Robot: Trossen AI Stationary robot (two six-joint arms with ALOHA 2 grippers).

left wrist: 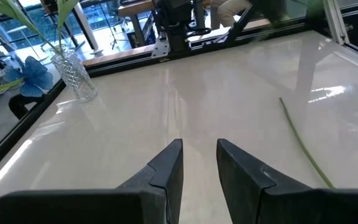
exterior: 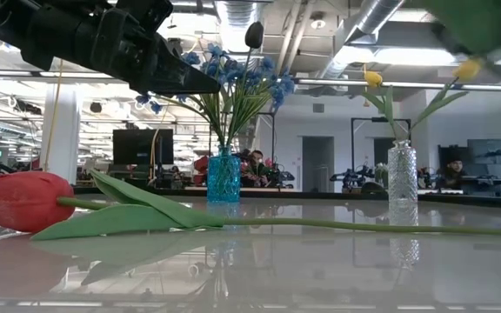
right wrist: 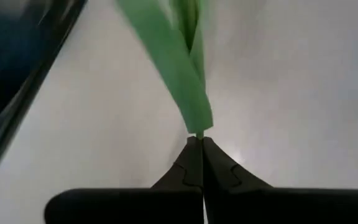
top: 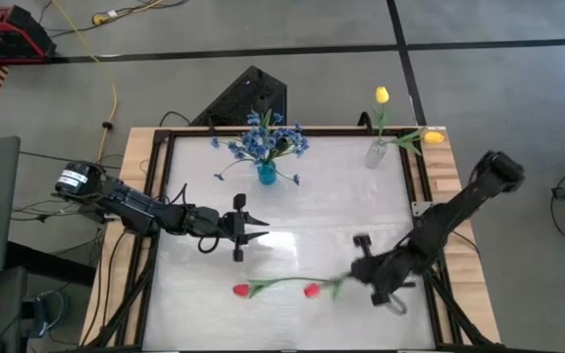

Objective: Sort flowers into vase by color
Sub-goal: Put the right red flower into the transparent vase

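Observation:
A blue vase (top: pixel 266 175) at the far middle holds blue flowers (top: pixel 266 140). To its right, a clear vase (top: pixel 374 155) holds two yellow tulips (top: pixel 382 95). One red tulip (top: pixel 240 290) lies on its side on the table, its stem (exterior: pixel 364 226) running right. My right gripper (top: pixel 353 277) is shut on a second red tulip (top: pixel 312 290) near the front edge. My left gripper (top: pixel 263 235) hovers open at mid-table, with nothing between its fingers. My right gripper pinches the second tulip's green stem or leaf (right wrist: pixel 199 129) between its two fingertips. The fingers slant downward. The green part runs away from the tips, and the red head (top: pixel 312 290) lies to the gripper's left. I cannot tell whether the head is clear of the table.
Black rails and a wooden frame (top: pixel 439 167) edge the white table. The middle of the table between the vases and the lying tulip is bare. People and desks show in the room beyond the far edge.

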